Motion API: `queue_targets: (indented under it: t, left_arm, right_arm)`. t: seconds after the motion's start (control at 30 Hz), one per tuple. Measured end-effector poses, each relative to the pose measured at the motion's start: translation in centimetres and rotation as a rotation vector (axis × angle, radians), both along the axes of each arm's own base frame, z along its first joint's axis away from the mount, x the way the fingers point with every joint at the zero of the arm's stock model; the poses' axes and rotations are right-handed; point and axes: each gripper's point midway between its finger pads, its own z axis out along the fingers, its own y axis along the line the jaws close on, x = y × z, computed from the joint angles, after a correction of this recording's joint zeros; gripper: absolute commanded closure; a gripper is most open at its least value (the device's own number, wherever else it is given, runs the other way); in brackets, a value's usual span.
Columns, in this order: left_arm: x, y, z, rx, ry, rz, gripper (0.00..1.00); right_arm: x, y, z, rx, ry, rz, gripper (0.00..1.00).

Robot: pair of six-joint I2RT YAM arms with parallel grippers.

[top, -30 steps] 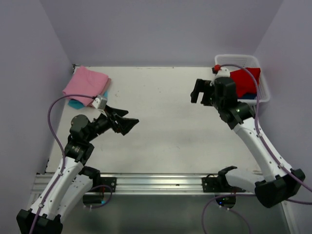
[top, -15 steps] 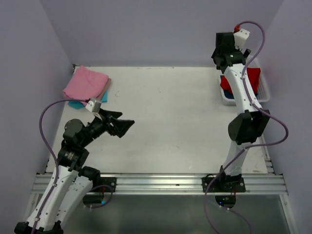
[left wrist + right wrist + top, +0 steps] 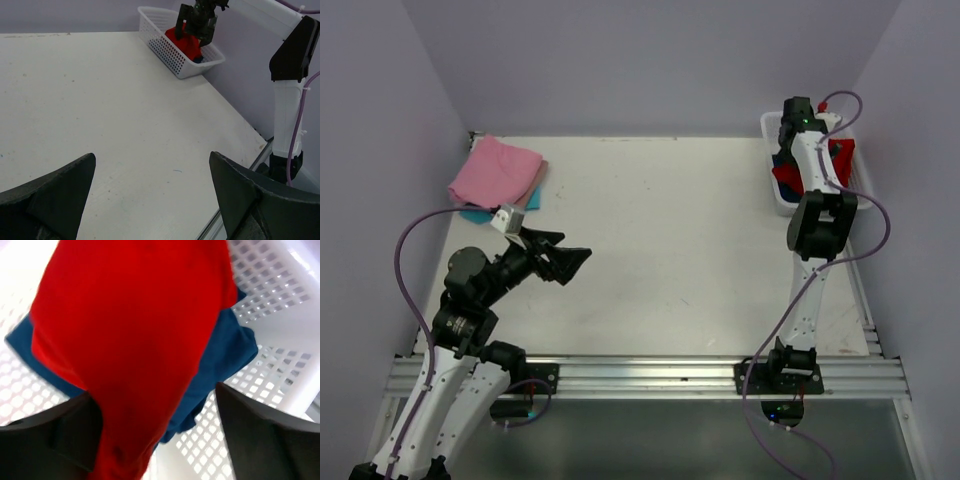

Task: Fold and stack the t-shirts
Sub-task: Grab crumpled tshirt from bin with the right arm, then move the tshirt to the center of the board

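Observation:
A folded pink t-shirt (image 3: 495,170) lies on a turquoise one (image 3: 475,213) at the table's far left corner. A bright red t-shirt (image 3: 130,335) lies crumpled on a dark blue one (image 3: 225,360) inside the white mesh basket (image 3: 775,195) at the far right; the red one also shows in the left wrist view (image 3: 182,40). My right gripper (image 3: 155,405) is open, reaching down into the basket with its jaws on either side of the red cloth. My left gripper (image 3: 570,262) is open and empty above the table's left middle.
The purple walls close in the table on three sides. The metal rail (image 3: 650,375) runs along the near edge. The right arm (image 3: 815,225) reaches forward from the rail into the basket.
The right arm swung from the table's middle right up over the basket and lowered its gripper into it. The left arm drew slightly back towards the near left.

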Motion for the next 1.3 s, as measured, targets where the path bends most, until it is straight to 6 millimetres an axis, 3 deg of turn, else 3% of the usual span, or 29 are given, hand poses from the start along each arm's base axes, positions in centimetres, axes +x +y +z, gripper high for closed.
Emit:
queue_targets:
  t: [0.03,0.07,0.23,0.4,0.5,0.7,0.83,0.93,1.03,1.1,1.17,1.23,1.3]
  left_arm:
    - [0.0,0.0,-0.1,0.001,0.002,0.002,0.00]
    - [0.0,0.0,-0.1,0.001,0.003,0.003,0.00]
    - [0.0,0.0,-0.1,0.000,0.003,0.003,0.00]
    - [0.2,0.0,-0.1,-0.002,0.006,0.002,0.00]
    - [0.2,-0.1,0.1,-0.006,0.001,-0.001,0.00]
    - [0.4,-0.2,-0.1,-0.012,0.001,-0.001,0.00]
    - [0.6,-0.2,-0.6,-0.011,0.010,0.000,0.00]
    - [0.8,-0.3,-1.2,-0.013,0.023,0.004,0.00]
    - [1.0,-0.2,-1.7,-0.016,0.036,0.015,0.00]
    - [1.1,-0.1,-2.0,-0.015,0.043,0.026,0.00]
    - [1.1,0.1,-2.2,-0.014,0.043,0.038,0.00]
    - [1.2,0.4,-2.3,-0.015,0.044,0.056,0.00]
    - [1.3,0.6,-2.1,-0.020,0.040,0.076,0.00]
  right_arm:
    - [-0.1,-0.8,0.1,0.004,-0.008,-0.016,0.69]
    - [-0.2,-1.5,0.2,0.011,-0.012,-0.025,1.00]
    - [-0.6,-3.5,-0.8,0.081,-0.044,-0.055,1.00]
    - [-2.0,-1.6,-0.6,0.179,-0.115,0.013,1.00]
    - [-2.1,0.7,2.7,0.242,-0.252,0.096,1.00]
    - [-3.1,6.1,15.3,0.337,-0.629,0.344,1.00]
    - [-4.0,11.9,22.5,0.465,-0.817,0.619,1.00]
    - [-4.9,18.4,25.3,0.616,-0.865,0.904,1.00]
    - [-7.9,27.9,25.3,0.789,-0.790,1.236,1.00]
    - [-11.5,34.4,25.0,0.899,-0.708,1.468,1.00]
    - [-15.7,39.6,24.8,0.999,-0.630,1.678,1.00]
    - [-19.2,42.6,24.7,1.069,-0.570,1.831,1.00]
    - [-20.9,43.8,24.2,1.087,-0.529,1.898,1.00]
